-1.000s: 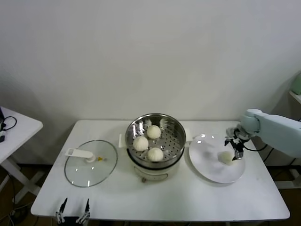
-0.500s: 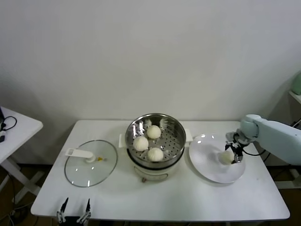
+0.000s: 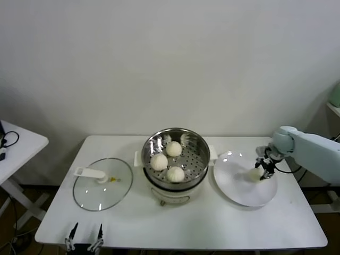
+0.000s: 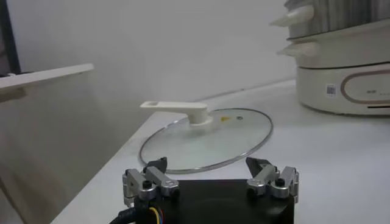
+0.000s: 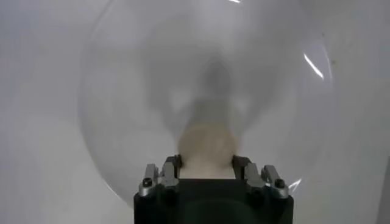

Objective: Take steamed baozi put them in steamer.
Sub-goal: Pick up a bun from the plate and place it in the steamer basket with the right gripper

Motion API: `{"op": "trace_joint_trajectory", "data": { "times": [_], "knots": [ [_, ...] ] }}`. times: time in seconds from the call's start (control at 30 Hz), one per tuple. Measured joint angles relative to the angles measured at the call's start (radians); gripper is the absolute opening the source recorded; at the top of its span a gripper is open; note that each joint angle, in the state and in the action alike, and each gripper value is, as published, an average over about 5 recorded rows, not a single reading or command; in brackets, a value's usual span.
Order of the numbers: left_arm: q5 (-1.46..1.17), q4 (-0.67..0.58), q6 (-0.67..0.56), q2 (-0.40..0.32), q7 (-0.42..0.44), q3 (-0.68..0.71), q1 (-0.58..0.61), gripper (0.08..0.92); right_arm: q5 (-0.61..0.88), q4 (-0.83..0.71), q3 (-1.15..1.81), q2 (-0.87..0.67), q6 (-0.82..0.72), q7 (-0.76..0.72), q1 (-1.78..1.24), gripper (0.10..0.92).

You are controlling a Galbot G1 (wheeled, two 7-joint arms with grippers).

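Note:
The steel steamer point(image 3: 198, 150) stands mid-table on its cream base and holds three baozi point(image 3: 159, 161) on its perforated tray. A fourth baozi point(image 3: 255, 172) is over the right part of the white plate point(image 3: 236, 188). My right gripper point(image 3: 263, 169) is shut on this baozi; in the right wrist view the baozi point(image 5: 206, 145) sits between the two fingers, above the plate point(image 5: 122, 91). My left gripper point(image 3: 82, 237) is open and empty, parked at the table's front left edge; it also shows in the left wrist view point(image 4: 210, 176).
The glass lid point(image 3: 102, 184) with a white handle lies flat to the left of the steamer; it also shows in the left wrist view point(image 4: 207, 137), with the steamer base point(image 4: 341, 67) beyond. A small white side table point(image 3: 21, 143) stands far left.
My right gripper came down around the baozi on the plate and closed on it. The baozi now sits slightly higher in the head view. The left arm has not moved.

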Motion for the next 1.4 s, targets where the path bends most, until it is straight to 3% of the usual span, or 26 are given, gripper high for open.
{"op": "trace_joint_trajectory", "data": {
  "times": [0.9, 1.13, 1.4],
  "knots": [
    [-0.015, -0.023, -0.006, 0.006, -0.001, -0.001, 0.010, 0.823, 0.553, 0.387, -0.434, 0.125, -0.113, -0.062, 0.774, 0.585],
    [-0.014, -0.026, -0.006, 0.005, -0.001, 0.002, 0.010, 0.823, 0.599, 0.454, -0.394, 0.171, -0.180, -0.019, 0.770, 0.584],
    [-0.014, -0.019, -0.006, 0.000, -0.001, 0.001, 0.002, 0.823, 0.555, 0.462, -0.325, 0.229, -0.231, 0.042, 0.659, 0.578]
  ]
}}
